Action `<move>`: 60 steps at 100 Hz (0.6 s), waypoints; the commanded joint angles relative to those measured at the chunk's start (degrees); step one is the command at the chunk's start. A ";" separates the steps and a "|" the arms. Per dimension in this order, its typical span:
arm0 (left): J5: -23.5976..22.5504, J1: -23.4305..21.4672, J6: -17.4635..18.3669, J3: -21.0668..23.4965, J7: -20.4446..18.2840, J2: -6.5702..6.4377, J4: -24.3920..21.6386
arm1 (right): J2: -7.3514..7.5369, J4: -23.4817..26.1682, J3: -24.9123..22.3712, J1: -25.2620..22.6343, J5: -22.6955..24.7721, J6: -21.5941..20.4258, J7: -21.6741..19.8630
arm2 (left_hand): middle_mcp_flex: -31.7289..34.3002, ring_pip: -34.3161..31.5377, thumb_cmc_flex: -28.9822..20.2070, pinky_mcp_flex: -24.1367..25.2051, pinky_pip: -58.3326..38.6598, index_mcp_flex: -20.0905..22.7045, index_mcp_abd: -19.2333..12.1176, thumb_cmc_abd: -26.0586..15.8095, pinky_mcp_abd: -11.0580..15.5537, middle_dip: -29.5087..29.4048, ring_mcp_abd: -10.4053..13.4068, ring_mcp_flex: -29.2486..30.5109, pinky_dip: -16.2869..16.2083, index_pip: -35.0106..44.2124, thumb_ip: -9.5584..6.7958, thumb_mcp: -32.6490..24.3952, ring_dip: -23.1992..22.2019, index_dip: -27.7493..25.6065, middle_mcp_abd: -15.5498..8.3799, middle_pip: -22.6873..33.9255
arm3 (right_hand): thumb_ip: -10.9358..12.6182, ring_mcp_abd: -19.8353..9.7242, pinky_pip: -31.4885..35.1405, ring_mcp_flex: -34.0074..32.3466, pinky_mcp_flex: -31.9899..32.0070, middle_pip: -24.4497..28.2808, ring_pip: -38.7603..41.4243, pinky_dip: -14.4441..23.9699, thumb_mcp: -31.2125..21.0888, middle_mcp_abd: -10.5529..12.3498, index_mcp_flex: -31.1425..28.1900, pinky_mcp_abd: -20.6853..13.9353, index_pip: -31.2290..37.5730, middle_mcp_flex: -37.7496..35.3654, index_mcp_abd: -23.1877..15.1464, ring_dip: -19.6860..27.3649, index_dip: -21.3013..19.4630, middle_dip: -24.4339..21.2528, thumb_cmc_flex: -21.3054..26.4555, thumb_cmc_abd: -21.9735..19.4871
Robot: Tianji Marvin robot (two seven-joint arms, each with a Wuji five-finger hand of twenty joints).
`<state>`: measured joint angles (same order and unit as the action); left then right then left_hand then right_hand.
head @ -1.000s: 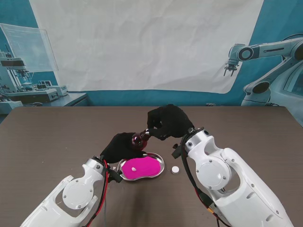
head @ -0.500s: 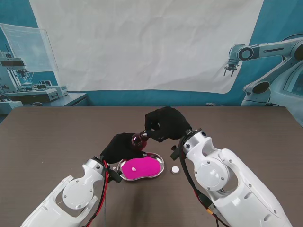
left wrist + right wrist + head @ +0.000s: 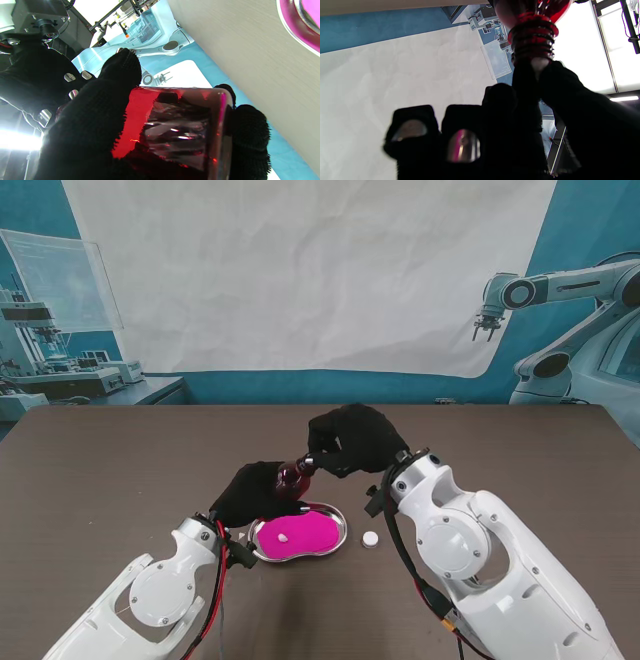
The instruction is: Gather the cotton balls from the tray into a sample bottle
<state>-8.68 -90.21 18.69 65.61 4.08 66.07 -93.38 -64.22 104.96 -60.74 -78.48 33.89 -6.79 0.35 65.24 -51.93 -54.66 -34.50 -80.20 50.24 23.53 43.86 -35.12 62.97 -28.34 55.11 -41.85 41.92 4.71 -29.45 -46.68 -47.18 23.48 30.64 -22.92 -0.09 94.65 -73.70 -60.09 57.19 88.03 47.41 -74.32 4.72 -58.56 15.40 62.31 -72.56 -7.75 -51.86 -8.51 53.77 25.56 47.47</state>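
Observation:
My left hand (image 3: 250, 490) is shut on a red sample bottle (image 3: 291, 476), held tilted over the far edge of the tray (image 3: 340, 525), neck toward my right hand (image 3: 355, 438). The left wrist view shows the bottle (image 3: 175, 125) wrapped by my black-gloved fingers (image 3: 95, 120). In the right wrist view, the bottle's threaded neck (image 3: 532, 32) meets a white cotton ball (image 3: 538, 66) pinched between the thumb and a finger. One cotton ball (image 3: 284, 537) lies on the tray's pink liner.
A small white round cap (image 3: 370, 538) lies on the brown table just right of the metal tray. The tray's rim (image 3: 295, 25) shows in a corner of the left wrist view. A white backdrop hangs beyond the table's far edge.
My right hand shifted slightly left toward the bottle's mouth, then eased back right. The bottle is tilted a little more toward it. The tray and cap have not moved.

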 commanded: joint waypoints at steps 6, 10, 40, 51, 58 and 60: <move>0.06 -0.02 0.73 -0.18 -1.24 0.21 -1.27 | 0.33 -0.17 -0.50 -0.42 0.05 -0.04 -1.34 | 3.36 -4.83 -15.81 0.68 -5.05 9.05 -8.17 -26.54 5.57 0.76 -1.14 1.76 -2.11 10.78 -0.85 -20.62 -2.30 -1.25 -1.95 0.89 | 3.17 -1.27 2.44 -1.69 0.18 -0.21 0.12 0.37 0.26 -0.15 3.68 -0.34 -4.23 1.01 5.70 0.58 2.90 -0.49 -0.25 -2.75; 0.07 0.02 0.77 -0.19 -1.24 0.21 -1.26 | 0.35 -0.14 -0.61 -0.44 -0.09 -0.10 -1.50 | 3.34 -4.82 -15.82 0.68 -5.05 9.10 -8.14 -26.54 5.57 0.74 -1.16 1.73 -2.11 10.82 -0.86 -20.63 -2.30 -1.27 -1.93 0.87 | 3.18 -1.07 2.39 -1.69 0.32 -0.25 0.11 0.44 0.47 -0.23 3.61 -0.38 -4.57 1.21 5.87 0.61 2.92 -0.57 -0.76 -3.14; 0.02 -0.04 0.66 -0.21 -1.25 0.20 -1.37 | 0.40 0.12 -1.17 -0.51 -0.83 -0.52 -1.94 | 3.32 -4.80 -15.83 0.68 -5.06 9.10 -8.08 -26.48 5.57 0.72 -1.24 1.76 -2.09 10.84 -0.86 -20.66 -2.28 -1.27 -1.93 0.91 | 4.13 -0.74 2.27 -1.66 1.05 -0.46 -0.48 0.88 0.69 -0.73 3.44 -0.66 -7.60 2.42 7.12 0.98 1.82 -1.34 -3.13 -6.51; 0.04 -0.12 0.51 -0.24 -1.17 0.23 -1.46 | 0.44 0.18 -1.26 -0.49 -0.95 -0.67 -2.14 | 3.32 -4.78 -15.81 0.68 -5.06 9.10 -8.05 -26.54 5.56 0.74 -1.24 1.74 -2.09 10.84 -0.84 -20.66 -2.28 -1.27 -1.93 0.90 | 4.35 -0.72 2.31 -1.67 1.27 -0.33 -0.51 0.97 0.05 -0.67 3.64 -0.69 -7.53 2.34 7.10 1.02 1.48 -1.40 -2.20 -6.42; 0.08 -0.12 0.46 -0.27 -1.15 0.24 -1.49 | 0.47 0.19 -1.29 -0.48 -0.96 -0.75 -2.27 | 3.30 -4.77 -15.84 0.68 -5.06 9.10 -8.05 -26.46 5.56 0.76 -1.24 1.74 -2.09 10.83 -0.83 -20.68 -2.28 -1.27 -1.84 0.89 | 4.34 -0.75 2.38 -1.67 1.30 -0.27 -0.53 1.01 -0.26 -0.66 3.77 -0.72 -7.29 2.31 7.08 1.03 1.37 -1.41 -1.81 -6.10; 0.09 -0.12 0.45 -0.28 -1.15 0.24 -1.50 | 0.47 0.18 -1.30 -0.48 -0.98 -0.78 -2.29 | 3.29 -4.77 -15.82 0.68 -5.06 9.10 -8.05 -26.50 5.56 0.75 -1.24 1.74 -2.08 10.83 -0.83 -20.67 -2.28 -1.27 -1.86 0.88 | 4.32 -0.75 2.39 -1.67 1.30 -0.26 -0.53 1.01 -0.33 -0.63 3.81 -0.73 -7.24 2.32 7.07 1.04 1.36 -1.42 -1.72 -5.96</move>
<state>-8.68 -90.18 18.79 65.53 4.05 66.06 -93.80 -63.90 105.29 -61.90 -78.71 32.83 -7.58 -0.97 65.33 -52.79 -54.66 -34.50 -80.20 50.24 23.91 43.85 -35.12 62.98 -28.50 55.16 -41.85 41.92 4.71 -29.46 -47.43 -47.18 23.72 30.67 -20.51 -0.09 94.65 -73.70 -58.69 57.15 86.83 47.41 -73.16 4.44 -57.92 15.40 61.29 -71.10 -8.27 -51.25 -8.51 52.78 23.14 41.89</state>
